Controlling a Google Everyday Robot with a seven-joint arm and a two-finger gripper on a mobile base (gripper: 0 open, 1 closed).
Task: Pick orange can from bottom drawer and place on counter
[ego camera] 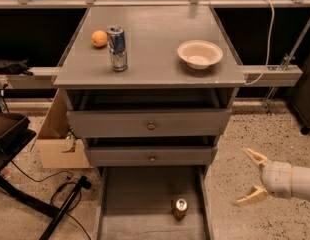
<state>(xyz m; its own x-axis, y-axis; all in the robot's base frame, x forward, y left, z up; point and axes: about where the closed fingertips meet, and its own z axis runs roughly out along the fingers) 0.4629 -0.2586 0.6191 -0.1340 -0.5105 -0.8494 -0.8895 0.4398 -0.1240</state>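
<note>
The grey cabinet (150, 134) is standing in the middle of the view. Its flat worktop (155, 44) is carrying three things. Under the worktop, the two upper drawers (150, 123) with small round knobs are sitting a little pulled out. The bottom drawer (140, 194) is standing pulled far out towards the camera, low above the speckled floor (245, 134).

A cardboard box (57, 144) is leaning just beside the left side of the cabinet.

The pincer (245, 178) is hanging at the right side of the view, beside the bottom drawer and apart from it. Its two pale fingers (256, 157) are spreading wide towards the left and are grasping nothing.

A white bowl (199, 54) is resting on the right part of the worktop. A blue and silver can (117, 48) is standing upright on the left part. The orange can (180, 209) is standing upright inside the bottom drawer, near its right wall, with its silver top showing. It is well apart from the pincer. A round orange fruit (99, 38) is lying just beside the blue and silver can, on its left.
</note>
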